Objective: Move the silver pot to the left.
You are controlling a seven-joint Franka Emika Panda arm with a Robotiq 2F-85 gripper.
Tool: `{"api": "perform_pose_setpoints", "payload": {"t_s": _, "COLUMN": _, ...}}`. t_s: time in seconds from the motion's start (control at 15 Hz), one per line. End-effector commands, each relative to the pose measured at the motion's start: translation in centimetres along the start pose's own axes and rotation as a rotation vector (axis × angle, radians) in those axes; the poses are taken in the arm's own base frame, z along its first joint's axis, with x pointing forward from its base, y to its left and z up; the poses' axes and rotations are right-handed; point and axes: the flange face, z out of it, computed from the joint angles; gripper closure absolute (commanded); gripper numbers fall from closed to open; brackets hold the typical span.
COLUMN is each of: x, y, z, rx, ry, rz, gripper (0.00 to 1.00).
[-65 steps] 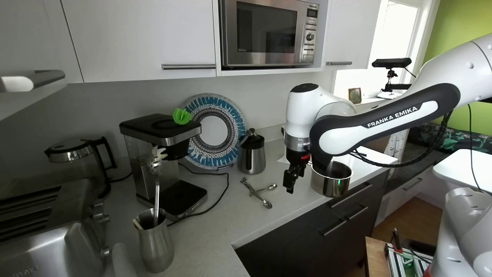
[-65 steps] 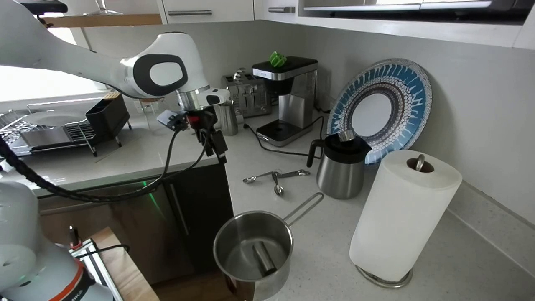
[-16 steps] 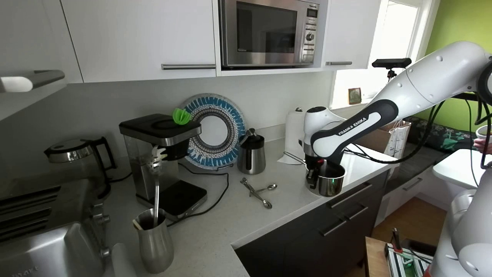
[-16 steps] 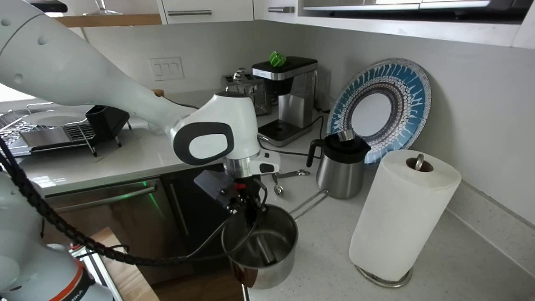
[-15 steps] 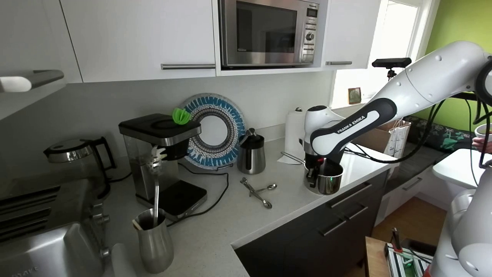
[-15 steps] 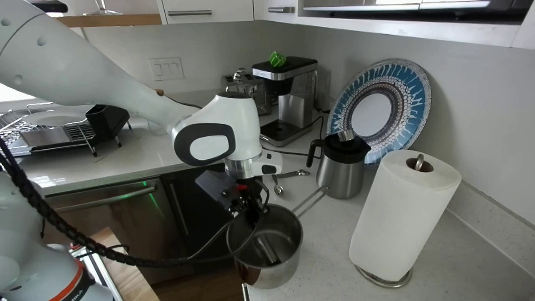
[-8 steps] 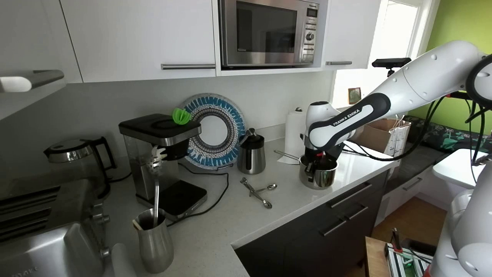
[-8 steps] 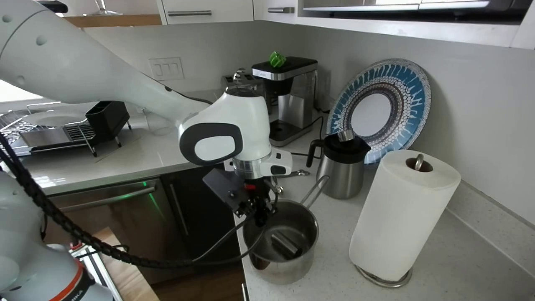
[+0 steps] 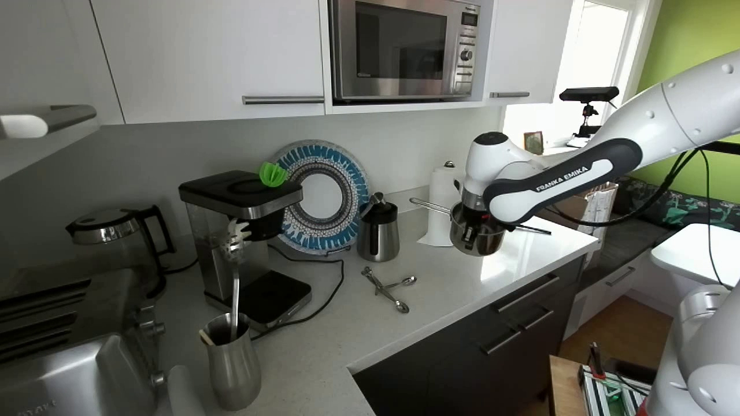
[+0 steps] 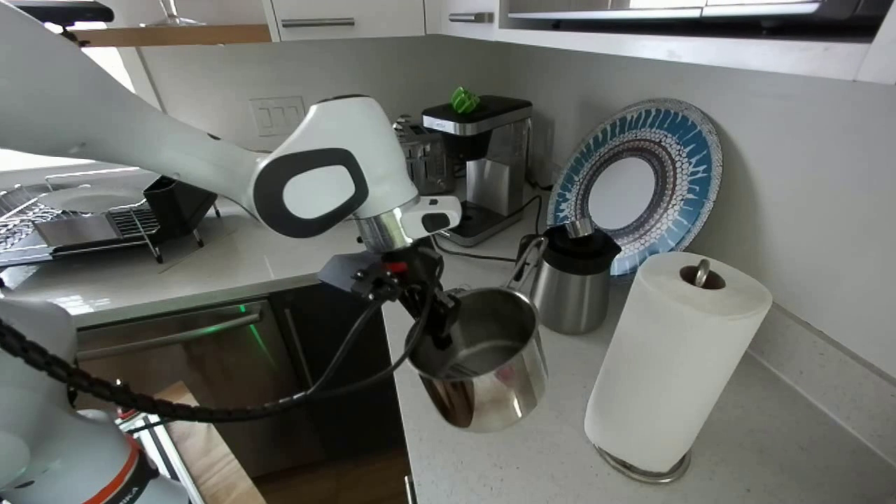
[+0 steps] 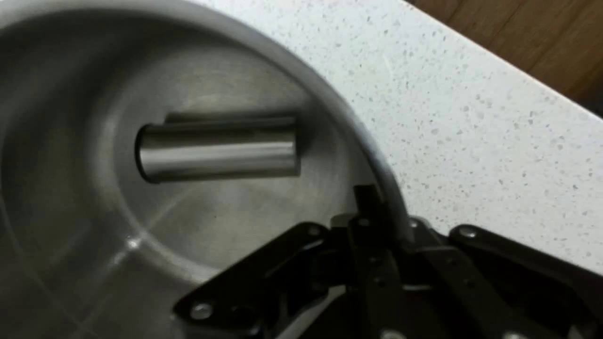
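Observation:
The silver pot hangs above the counter and leans, its long wire handle pointing up toward the steel jug. My gripper is shut on the pot's rim, as both exterior views show. In the wrist view the near rim runs between the fingers of the gripper, with one dark finger inside the pot and the other outside, partly hidden by the rim. A short metal cylinder lies on the pot's floor.
A paper towel roll stands beside the pot. Close to the handle is a steel jug. Measuring spoons lie on the counter, with a coffee maker beyond and a patterned plate leaning on the wall.
About four seconds ago the gripper was apart from the pot; now it grips the rim. Over the last half second the pot has risen off the counter and tipped, handle upward.

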Motion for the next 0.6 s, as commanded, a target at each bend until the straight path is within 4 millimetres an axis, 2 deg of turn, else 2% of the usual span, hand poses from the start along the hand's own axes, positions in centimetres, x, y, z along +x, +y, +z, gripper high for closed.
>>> {"api": "perform_pose_setpoints", "payload": {"t_s": 0.0, "x": -1.2, "y": -2.8, "z": -4.1, "rx": -0.127, "ry": 0.107, "rz": -0.105, "gripper": 0.99}}
{"api": "perform_pose_setpoints", "payload": {"t_s": 0.47, "x": -1.6, "y": -4.9, "z": -7.5, "rx": -0.151, "ry": 0.232, "rz": -0.369, "gripper": 0.99}}
{"api": "perform_pose_setpoints", "payload": {"t_s": 0.53, "x": -0.9, "y": -4.8, "z": -6.0, "rx": -0.137, "ry": 0.188, "rz": -0.319, "gripper": 0.97}}
